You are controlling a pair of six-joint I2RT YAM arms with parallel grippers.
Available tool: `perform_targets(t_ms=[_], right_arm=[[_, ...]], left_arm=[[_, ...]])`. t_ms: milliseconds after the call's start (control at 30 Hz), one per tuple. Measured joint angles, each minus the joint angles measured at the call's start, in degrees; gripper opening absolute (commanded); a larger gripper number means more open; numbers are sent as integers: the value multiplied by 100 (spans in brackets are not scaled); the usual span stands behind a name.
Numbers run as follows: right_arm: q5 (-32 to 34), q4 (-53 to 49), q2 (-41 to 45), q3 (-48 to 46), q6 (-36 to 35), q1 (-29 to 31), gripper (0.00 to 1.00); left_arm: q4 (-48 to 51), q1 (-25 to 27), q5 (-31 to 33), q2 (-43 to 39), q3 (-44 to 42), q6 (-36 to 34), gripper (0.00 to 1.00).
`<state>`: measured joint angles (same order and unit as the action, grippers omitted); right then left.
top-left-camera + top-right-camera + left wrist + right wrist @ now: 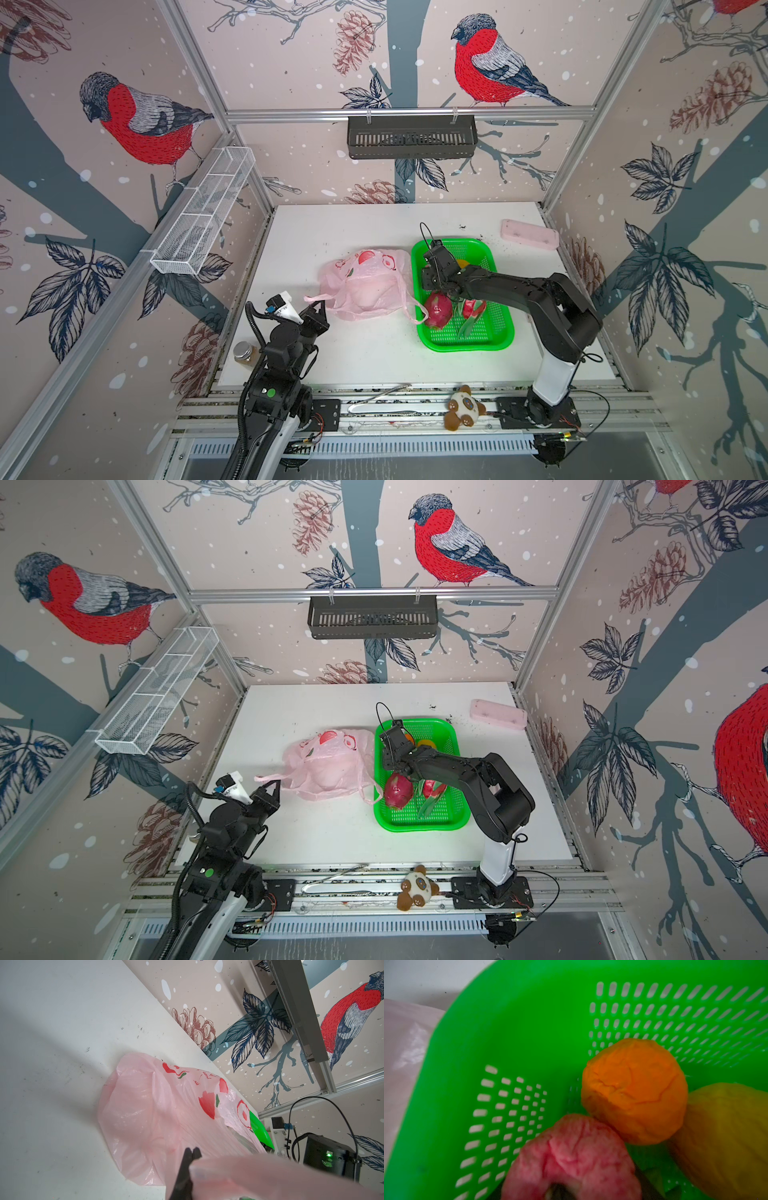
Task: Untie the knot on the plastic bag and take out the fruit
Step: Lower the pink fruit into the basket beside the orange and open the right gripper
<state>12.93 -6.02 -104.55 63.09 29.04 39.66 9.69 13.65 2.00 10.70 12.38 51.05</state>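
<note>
The plastic bag [365, 286] [328, 766] lies crumpled in the middle of the white table [374, 357], just beside the green basket [465, 347] [419, 827]. Its two handles are apart. The left gripper [319, 306] [192, 1152] has its fingers pinched tight on one pink handle [313, 297], drawn out from the bag toward the near left. The other handle [412, 309] trails in a loose loop against the basket's rim. A magenta dragon fruit and a smaller red and green item lie in the near half of the basket. The right wrist view shows an orange citrus [633, 1093] touching a yellower one [724, 1136] and a small bumpy pink-red fruit [571, 1157]. The right gripper [446, 289] [409, 771] hangs down into the basket over that fruit. Its fingers are mostly hidden, so I can't tell whether it grips the pink-red fruit or is simply parted around it. A pale rounded bulge shows through the bag's plastic, but I can't make out what it is.
</note>
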Motion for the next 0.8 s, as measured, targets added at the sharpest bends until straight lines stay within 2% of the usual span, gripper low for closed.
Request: perform_targets(t_ms=[367,800], right_arm=[[-22,2,-170,17,76,-39,66],[-17,-28,-260,81,79,-63,80]], left_arm=[[2,0,11,-2,-2,4,0],[66,0,101,-90,-2,4,11]])
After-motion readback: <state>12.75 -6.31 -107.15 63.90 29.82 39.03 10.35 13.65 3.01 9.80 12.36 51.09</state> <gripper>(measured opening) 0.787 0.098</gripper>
